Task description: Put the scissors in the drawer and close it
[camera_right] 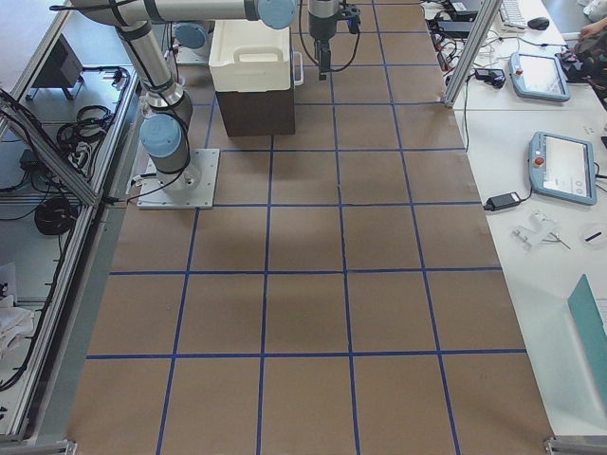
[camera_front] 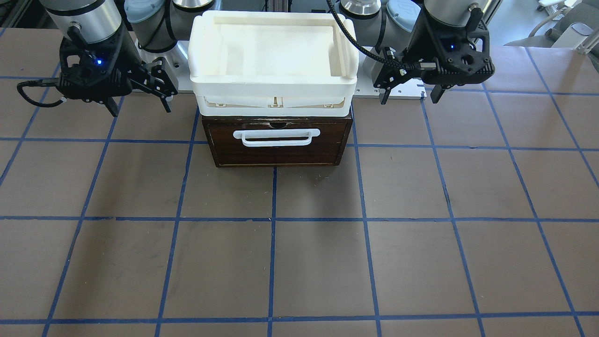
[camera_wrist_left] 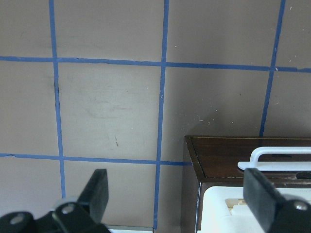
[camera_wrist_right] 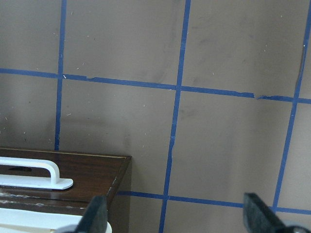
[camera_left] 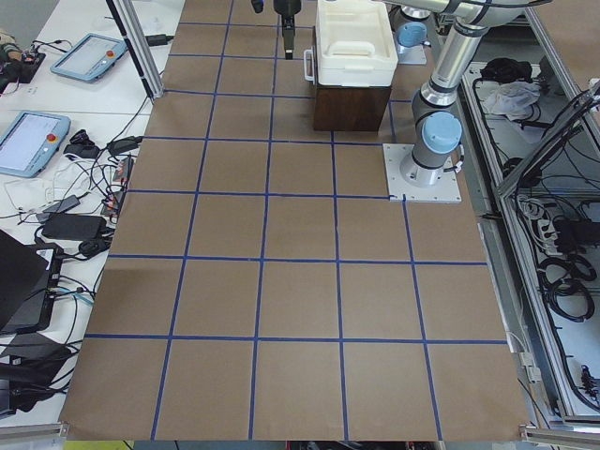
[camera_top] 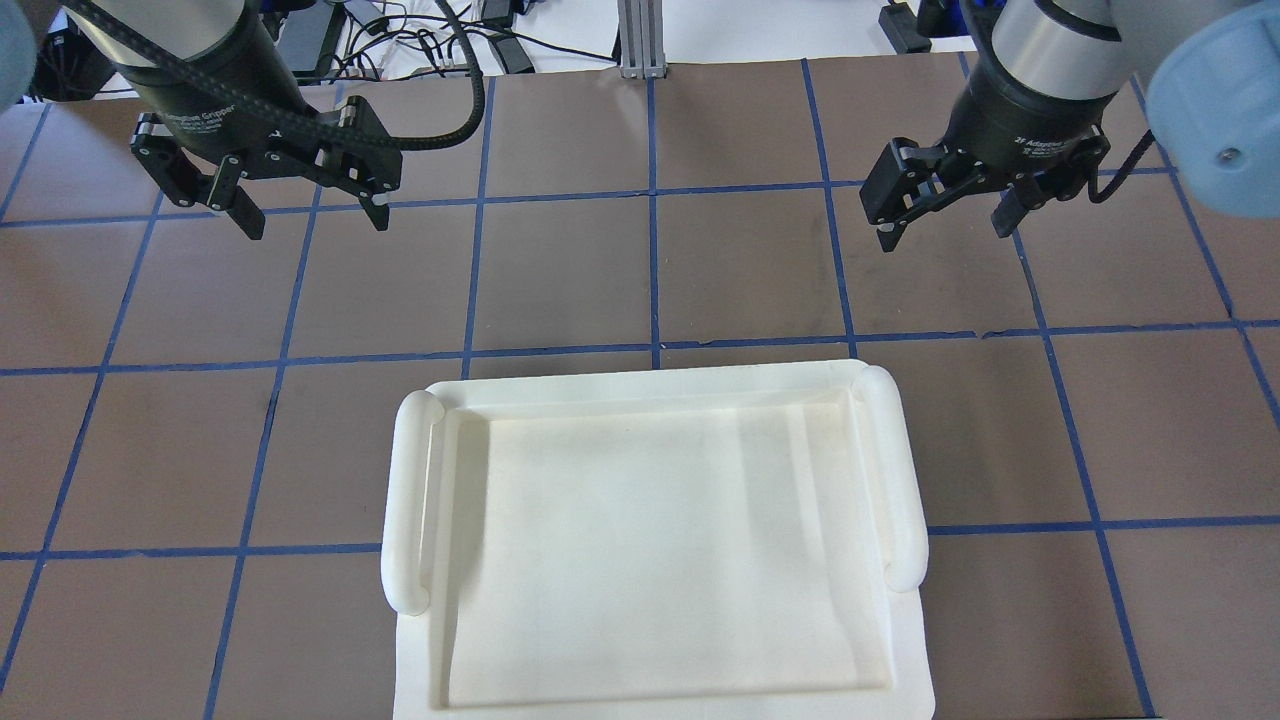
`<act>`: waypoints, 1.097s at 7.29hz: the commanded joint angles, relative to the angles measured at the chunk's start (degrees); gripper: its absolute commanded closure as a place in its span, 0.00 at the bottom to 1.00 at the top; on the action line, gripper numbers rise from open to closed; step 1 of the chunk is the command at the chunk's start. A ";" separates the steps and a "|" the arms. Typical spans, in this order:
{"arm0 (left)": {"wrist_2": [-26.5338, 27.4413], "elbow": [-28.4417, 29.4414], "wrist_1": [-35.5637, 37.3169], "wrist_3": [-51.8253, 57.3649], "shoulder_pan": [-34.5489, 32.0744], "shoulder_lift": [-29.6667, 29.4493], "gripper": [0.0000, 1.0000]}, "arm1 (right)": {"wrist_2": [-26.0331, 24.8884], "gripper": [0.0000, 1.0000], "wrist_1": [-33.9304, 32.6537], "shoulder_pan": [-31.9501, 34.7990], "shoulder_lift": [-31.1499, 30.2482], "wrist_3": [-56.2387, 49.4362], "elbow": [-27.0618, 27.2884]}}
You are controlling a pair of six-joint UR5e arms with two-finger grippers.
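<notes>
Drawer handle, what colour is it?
The handle is white, on the dark brown drawer front. It shows best in the exterior front-facing view.

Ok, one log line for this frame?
drawer: shut | scissors: not in view | left gripper: open, holding nothing | right gripper: open, holding nothing | white bin: on top of drawer unit

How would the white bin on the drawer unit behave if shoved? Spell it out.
The white bin looks like empty thin plastic, so probably light. It seems to rest loose on the drawer unit, nothing visibly fastening it, so a shove would likely slide it.
</notes>
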 commanded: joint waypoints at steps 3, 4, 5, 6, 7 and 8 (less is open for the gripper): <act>-0.42 -1.45 -0.10 1.89 -0.05 1.28 0.00 | -0.50 0.00 0.09 0.00 0.02 -1.65 -0.09; -0.50 -1.46 -0.10 2.85 0.12 1.28 0.00 | 0.19 0.00 0.09 0.00 0.02 -1.65 0.00; -0.42 -1.46 -0.10 3.30 0.12 1.37 0.00 | 0.19 0.00 0.00 0.00 0.02 -1.56 0.00; -0.42 -1.46 -0.01 3.39 0.21 1.28 0.00 | 0.02 0.00 0.18 0.00 0.10 -1.56 0.00; -0.42 -1.46 0.08 3.30 0.21 1.37 0.00 | -0.24 0.00 0.09 0.00 0.10 -1.48 0.00; -0.42 -1.46 0.08 3.30 0.21 1.28 0.00 | -0.59 0.00 0.09 -0.09 0.10 -1.48 0.00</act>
